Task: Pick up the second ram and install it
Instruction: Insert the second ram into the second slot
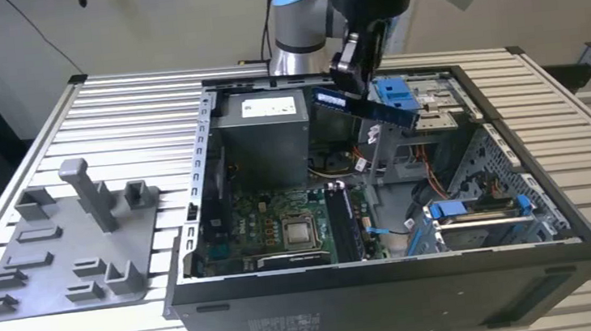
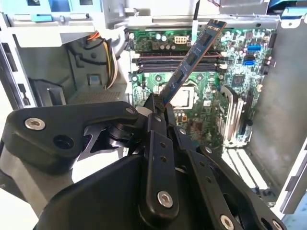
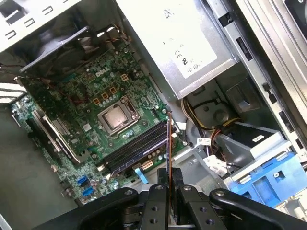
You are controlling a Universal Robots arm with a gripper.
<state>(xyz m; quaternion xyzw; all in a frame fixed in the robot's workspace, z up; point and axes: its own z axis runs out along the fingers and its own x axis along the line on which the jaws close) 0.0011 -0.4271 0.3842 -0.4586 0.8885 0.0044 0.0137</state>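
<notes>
Clearly the end effector [image 1: 351, 67] is shut on the ram [image 1: 368, 110]: its fingers pinch the stick near its middle, and both ends jut out free beyond them. In both wrist views the clamp shows close up [image 2: 156, 104] [image 3: 169, 181], with the ram running away from it, seen flat-on in the second wrist view [image 2: 192, 60] and as a thin edge in the first wrist view [image 3: 169, 143].

The held stick hangs in the air above the open case [image 1: 202, 182], well clear of the motherboard [image 1: 269, 225] and touching nothing but the fingers. In the exterior view its long axis slants down toward the exterior view's right, over the gap beside the power supply [image 1: 259, 128].

The slots [image 1: 340, 222] lie below it, next to the CPU [image 1: 299, 232] — dark parallel rows that also show in both wrist views [image 2: 148, 61] [image 3: 136, 146]. By my reading the ram's long axis is skewed to theirs and tilted rather than level, so stick and slots are not lined up. Whether another stick already sits in a slot I cannot tell.

The case stands on the counter [image 1: 106, 110].
</notes>
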